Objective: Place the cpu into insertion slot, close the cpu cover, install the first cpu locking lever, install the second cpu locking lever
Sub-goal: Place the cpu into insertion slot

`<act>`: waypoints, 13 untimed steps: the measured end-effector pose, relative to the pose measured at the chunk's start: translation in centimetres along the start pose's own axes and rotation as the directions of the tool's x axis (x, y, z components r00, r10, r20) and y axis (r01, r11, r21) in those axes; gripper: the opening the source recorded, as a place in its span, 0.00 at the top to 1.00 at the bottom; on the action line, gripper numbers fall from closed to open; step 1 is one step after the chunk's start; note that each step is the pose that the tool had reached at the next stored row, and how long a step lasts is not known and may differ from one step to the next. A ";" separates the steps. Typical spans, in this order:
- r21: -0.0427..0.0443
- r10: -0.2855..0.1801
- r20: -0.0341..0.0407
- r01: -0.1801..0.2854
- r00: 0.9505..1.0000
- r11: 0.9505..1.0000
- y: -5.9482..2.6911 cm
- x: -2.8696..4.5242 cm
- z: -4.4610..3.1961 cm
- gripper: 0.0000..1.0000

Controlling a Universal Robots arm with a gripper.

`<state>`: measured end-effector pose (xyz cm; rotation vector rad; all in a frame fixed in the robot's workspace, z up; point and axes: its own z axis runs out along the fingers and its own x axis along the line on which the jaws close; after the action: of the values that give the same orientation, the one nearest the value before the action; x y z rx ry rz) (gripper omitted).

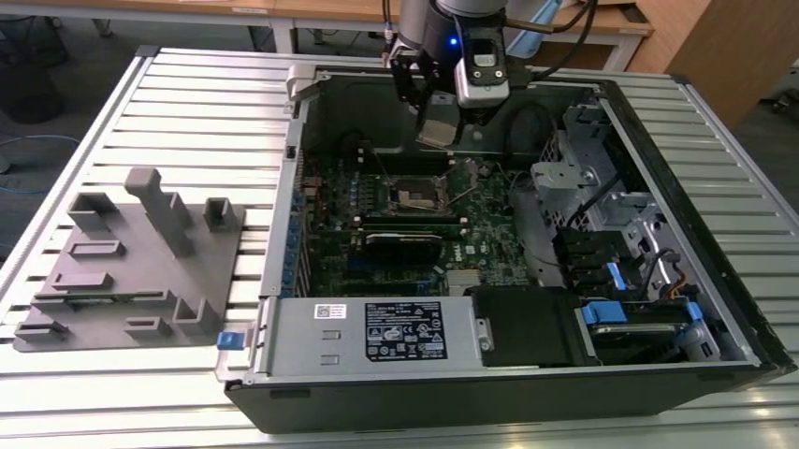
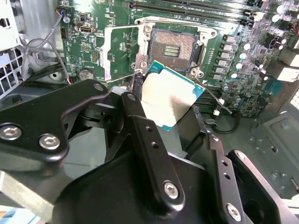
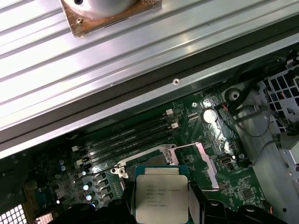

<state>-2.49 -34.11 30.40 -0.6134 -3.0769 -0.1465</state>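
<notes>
Silver cpu (image 2: 168,100) in gripper (image 2: 164,117), near insertion slot (image 2: 174,46); cpu cover (image 2: 119,52) open beside.

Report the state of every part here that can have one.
cpu: gripped, held in the air above the insertion slot, not seated.
insertion slot: empty, contacts bare.
cpu cover: swung open, off the slot.
gripper: shut on the cpu.
computer case: side open, board exposed.

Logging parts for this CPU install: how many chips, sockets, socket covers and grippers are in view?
cpu: 1, held by the gripper
insertion slot: 1, empty
cpu cover: 1, swung open
gripper: 1
Total: 4
</notes>
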 end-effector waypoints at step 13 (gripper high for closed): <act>0.000 0.011 0.001 -0.011 1.000 1.000 0.00 0.00 0.00 0.46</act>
<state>-2.49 -34.11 30.40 -0.6298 -3.0740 -0.1463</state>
